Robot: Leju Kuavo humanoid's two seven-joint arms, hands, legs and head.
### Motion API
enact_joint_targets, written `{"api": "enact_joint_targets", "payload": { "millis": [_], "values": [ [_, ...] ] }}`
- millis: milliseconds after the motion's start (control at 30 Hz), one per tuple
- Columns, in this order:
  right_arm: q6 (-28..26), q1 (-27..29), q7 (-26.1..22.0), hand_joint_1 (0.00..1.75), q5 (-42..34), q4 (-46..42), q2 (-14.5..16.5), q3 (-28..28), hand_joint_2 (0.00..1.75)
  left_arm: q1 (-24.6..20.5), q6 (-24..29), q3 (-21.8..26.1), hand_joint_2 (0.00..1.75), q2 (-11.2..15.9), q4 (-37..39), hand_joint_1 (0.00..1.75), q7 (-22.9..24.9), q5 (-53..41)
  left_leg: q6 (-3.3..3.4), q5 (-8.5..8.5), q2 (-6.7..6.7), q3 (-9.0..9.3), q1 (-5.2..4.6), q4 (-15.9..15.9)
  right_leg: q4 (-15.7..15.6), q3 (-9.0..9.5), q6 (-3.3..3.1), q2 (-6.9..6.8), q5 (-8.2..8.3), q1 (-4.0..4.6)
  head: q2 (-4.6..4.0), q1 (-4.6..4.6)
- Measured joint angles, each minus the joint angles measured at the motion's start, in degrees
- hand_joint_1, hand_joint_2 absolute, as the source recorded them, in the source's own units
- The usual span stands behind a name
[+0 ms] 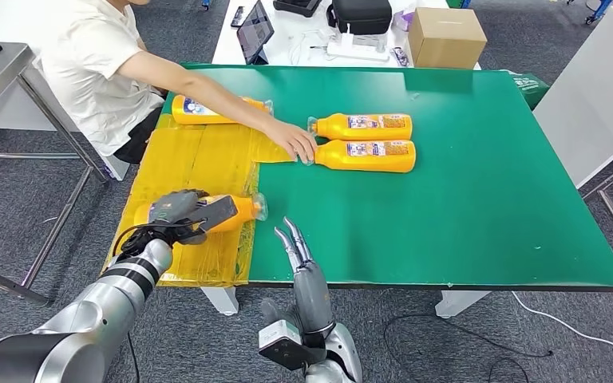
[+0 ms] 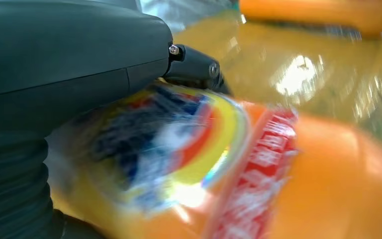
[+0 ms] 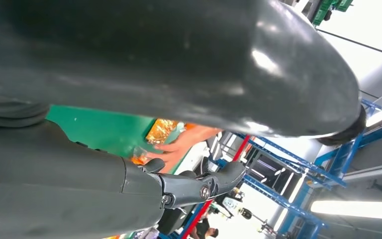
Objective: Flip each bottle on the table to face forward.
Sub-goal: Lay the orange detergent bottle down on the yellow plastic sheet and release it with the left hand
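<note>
Gripping the near bottle (image 1: 235,212) on the yellow sheet (image 1: 199,159) with the left hand (image 1: 182,215), fingers wrapped over its labelled body, cap pointing away toward the right hand (image 1: 295,243). Best rolled slowly about its long axis, wrist level, grip firm since the smooth plastic looks slippery. Right hand released, fingers straight, just beside the table (image 1: 487,199) edge. Farther out, a person's hand (image 1: 294,140) touching one of two bottles (image 1: 367,141); another bottle (image 1: 207,110) beyond.
</note>
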Motion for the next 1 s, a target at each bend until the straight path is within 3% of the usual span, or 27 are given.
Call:
{"api": "enact_joint_targets", "payload": {
  "millis": [200, 433, 533, 800, 1000],
  "values": [
    [-0.01, 0.02, -0.02, 0.0, -0.37, -0.07, -0.06, 0.2, 0.0, -0.08, -2.92, -0.83, 1.75, 0.16, 0.49, 0.0, -3.19, 0.08, 0.01, 0.01, -0.04, 0.0, -0.01, 0.0, 0.0, 0.04, 0.01, -0.02, -0.01, -0.01, 0.0, -0.01],
    [0.0, 0.1, -0.02, 0.0, -0.07, -0.33, -0.07, 0.11, 0.0, -1.19, -12.66, -3.5, 1.75, 0.05, 0.51, 0.0, -9.49, 0.41, 0.01, 0.01, -0.07, 0.07, -0.01, 0.0, 0.0, 0.1, 0.01, -0.02, -0.01, -0.01, 0.01, -0.01],
    [0.0, 0.23, -0.02, 0.0, -0.04, -0.33, -0.09, 0.02, 0.0, -1.24, -14.11, -4.45, 1.75, -0.13, 0.5, 0.0, -11.36, 0.82, 0.02, 0.02, -0.08, 0.13, -0.01, 0.0, 0.0, 0.18, 0.01, -0.03, -0.01, -0.01, 0.01, -0.01],
    [-0.01, 0.77, -0.02, 0.0, 2.79, -0.33, -0.14, -0.73, 0.0, 3.19, -6.6, -4.9, 1.75, -3.53, -3.41, 0.0, -17.52, 9.41, 0.02, 0.01, -0.07, 0.08, -0.03, 0.01, -0.01, 0.11, 0.01, -0.02, 0.0, -0.02, 0.01, 0.01],
    [-0.01, 1.69, -0.02, 0.0, 6.08, -0.59, -0.12, -2.37, 0.0, 10.17, -2.31, -8.45, 1.75, -6.25, -13.89, 0.0, -20.44, 22.83, 0.02, -0.02, -0.05, -0.04, -0.03, 0.01, -0.01, -0.04, 0.01, -0.01, -0.01, -0.01, 0.01, -0.01]
  ]
}}
